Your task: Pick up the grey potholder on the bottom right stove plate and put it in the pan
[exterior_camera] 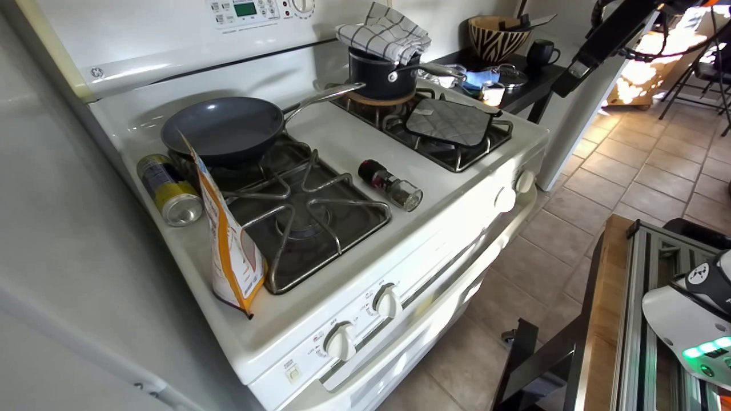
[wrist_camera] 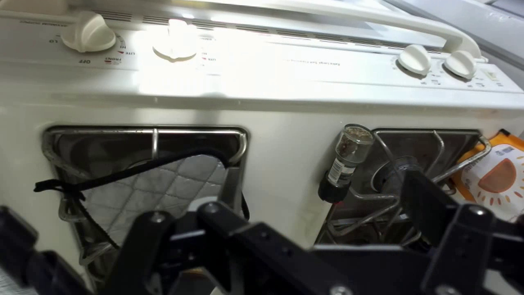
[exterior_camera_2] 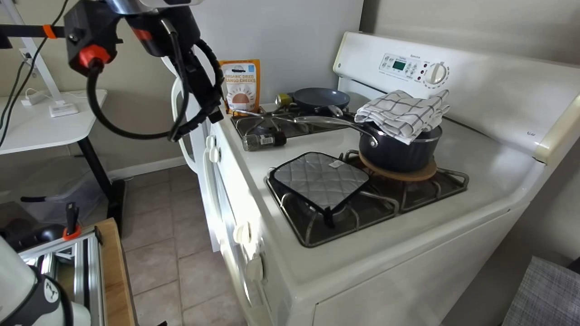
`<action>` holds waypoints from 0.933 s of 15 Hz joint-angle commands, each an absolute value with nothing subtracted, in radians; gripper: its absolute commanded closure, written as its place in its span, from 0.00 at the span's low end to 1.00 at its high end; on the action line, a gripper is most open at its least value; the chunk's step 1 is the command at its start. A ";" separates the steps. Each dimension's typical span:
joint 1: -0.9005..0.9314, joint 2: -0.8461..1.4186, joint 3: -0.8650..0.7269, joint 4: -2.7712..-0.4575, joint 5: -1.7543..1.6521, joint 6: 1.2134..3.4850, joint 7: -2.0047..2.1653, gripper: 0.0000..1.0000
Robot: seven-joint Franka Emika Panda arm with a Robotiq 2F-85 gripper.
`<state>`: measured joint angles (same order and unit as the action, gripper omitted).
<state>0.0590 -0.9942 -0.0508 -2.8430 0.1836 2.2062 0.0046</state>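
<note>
The grey potholder [exterior_camera: 448, 121] lies tilted on the grate of the bottom right stove plate [exterior_camera_2: 302, 240]. It shows in both exterior views [exterior_camera_2: 321, 176]; in the wrist view [wrist_camera: 151, 188] the arm parts hide some of it. The pan [exterior_camera: 223, 128] sits on the back left burner, its handle pointing towards the pot; it also shows in an exterior view [exterior_camera_2: 321, 96] but not in the wrist view. My gripper [wrist_camera: 321, 176] is open and empty, its fingers wide apart. It hangs above and in front of the stove in both exterior views [exterior_camera: 565, 83], away from the potholder.
A dark pot [exterior_camera_2: 398, 147] with a checkered cloth [exterior_camera_2: 405, 113] stands behind the potholder, its handle sticking out. A pepper grinder [exterior_camera: 391, 184] lies between the burners. A mango bag [exterior_camera: 234, 251] stands and a yellow can [exterior_camera: 169, 191] lies at the stove's left edge.
</note>
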 commanded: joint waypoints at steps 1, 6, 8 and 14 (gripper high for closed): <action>0.055 -0.994 -0.047 -2.841 0.188 2.204 0.001 0.00; 0.051 -0.895 -0.178 -2.709 0.200 2.094 -0.085 0.00; 0.034 -0.825 -0.232 -2.642 0.195 1.998 -0.117 0.00; -0.066 -0.605 -0.290 -2.471 0.105 1.889 -0.195 0.00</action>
